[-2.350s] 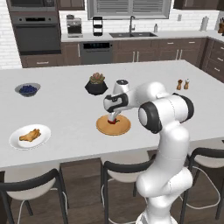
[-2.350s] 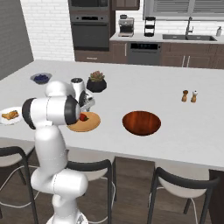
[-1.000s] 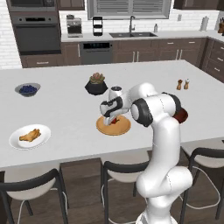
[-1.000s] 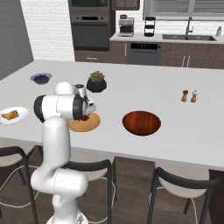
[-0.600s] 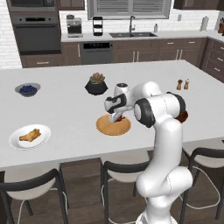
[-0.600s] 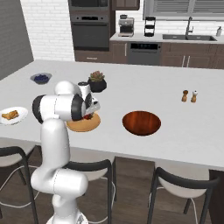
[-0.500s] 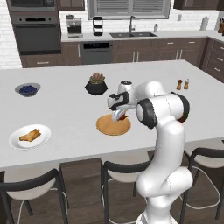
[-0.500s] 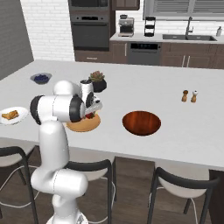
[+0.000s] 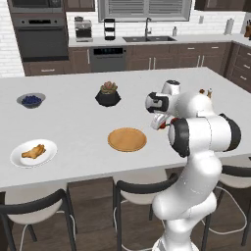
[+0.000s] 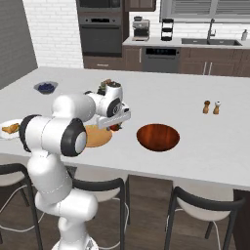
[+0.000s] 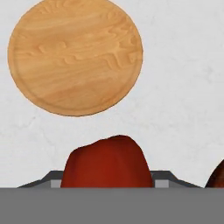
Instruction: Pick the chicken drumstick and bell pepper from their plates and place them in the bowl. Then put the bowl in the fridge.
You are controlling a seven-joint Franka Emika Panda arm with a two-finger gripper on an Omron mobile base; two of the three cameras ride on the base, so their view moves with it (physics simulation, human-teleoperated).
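My gripper (image 9: 161, 122) (image 10: 115, 125) is shut on the red bell pepper (image 9: 162, 125) (image 10: 116, 128) (image 11: 107, 164) and holds it above the counter, just right of the bare wooden plate (image 9: 127, 139) (image 10: 96, 137) (image 11: 75, 57). The reddish-brown bowl (image 10: 157, 136) stands empty further right; its rim (image 11: 217, 175) shows at the hand view's lower right. The chicken drumstick (image 9: 33, 151) (image 10: 10, 129) lies on the white plate (image 9: 22, 161) (image 10: 4, 135) at the counter's left end. The fridge is out of view.
A small grey-blue bowl of berries (image 9: 31, 100) (image 10: 45, 88) and a black plant pot (image 9: 108, 95) (image 10: 104, 87) stand further back. Salt and pepper shakers (image 10: 212, 107) sit right of the bowl. Stools (image 9: 142, 188) line the counter's front edge.
The gripper has risen off the wooden plate with the bell pepper and carried it to the right, toward the bowl. The plate now lies bare.
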